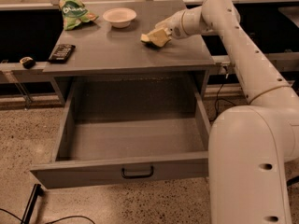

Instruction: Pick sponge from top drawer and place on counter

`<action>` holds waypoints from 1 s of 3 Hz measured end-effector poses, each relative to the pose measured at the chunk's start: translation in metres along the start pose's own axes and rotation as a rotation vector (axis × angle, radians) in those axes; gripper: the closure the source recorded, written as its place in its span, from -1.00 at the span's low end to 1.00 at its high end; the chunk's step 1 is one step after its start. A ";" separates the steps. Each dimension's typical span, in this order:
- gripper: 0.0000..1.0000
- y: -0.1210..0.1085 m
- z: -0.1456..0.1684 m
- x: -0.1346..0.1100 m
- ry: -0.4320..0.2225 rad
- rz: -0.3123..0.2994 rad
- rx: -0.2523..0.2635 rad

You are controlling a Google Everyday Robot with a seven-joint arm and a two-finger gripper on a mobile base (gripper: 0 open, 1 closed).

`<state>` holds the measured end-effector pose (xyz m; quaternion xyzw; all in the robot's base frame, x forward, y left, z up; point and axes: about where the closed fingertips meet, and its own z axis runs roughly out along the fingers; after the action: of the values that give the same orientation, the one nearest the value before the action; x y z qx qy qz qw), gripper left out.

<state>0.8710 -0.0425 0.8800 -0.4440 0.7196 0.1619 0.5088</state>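
Observation:
The pale yellow sponge (150, 38) is at the tips of my gripper (159, 34), low over the right back part of the grey counter (117, 48); I cannot tell whether it touches the surface. The gripper's yellowish fingers (162, 31) are opening around the sponge. My white arm reaches in from the right, over the counter's right edge. The top drawer (93, 171) is pulled fully out below the counter, with nothing visible inside it. Its black bar handle (138, 172) is at the centre of the front panel.
A white bowl (119, 17) and a green snack bag (74, 10) sit at the counter's back. A flat black object (61, 52) lies at its left edge. A small dark object (28, 61) rests on the ledge to the left. Cables lie on the floor.

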 end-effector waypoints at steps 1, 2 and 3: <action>-1.00 0.001 -0.001 0.000 -0.004 0.003 -0.008; -1.00 0.012 -0.010 -0.004 -0.057 0.036 -0.098; -1.00 0.025 -0.037 0.006 -0.071 0.045 -0.195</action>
<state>0.8290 -0.0566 0.8852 -0.4691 0.6917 0.2581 0.4846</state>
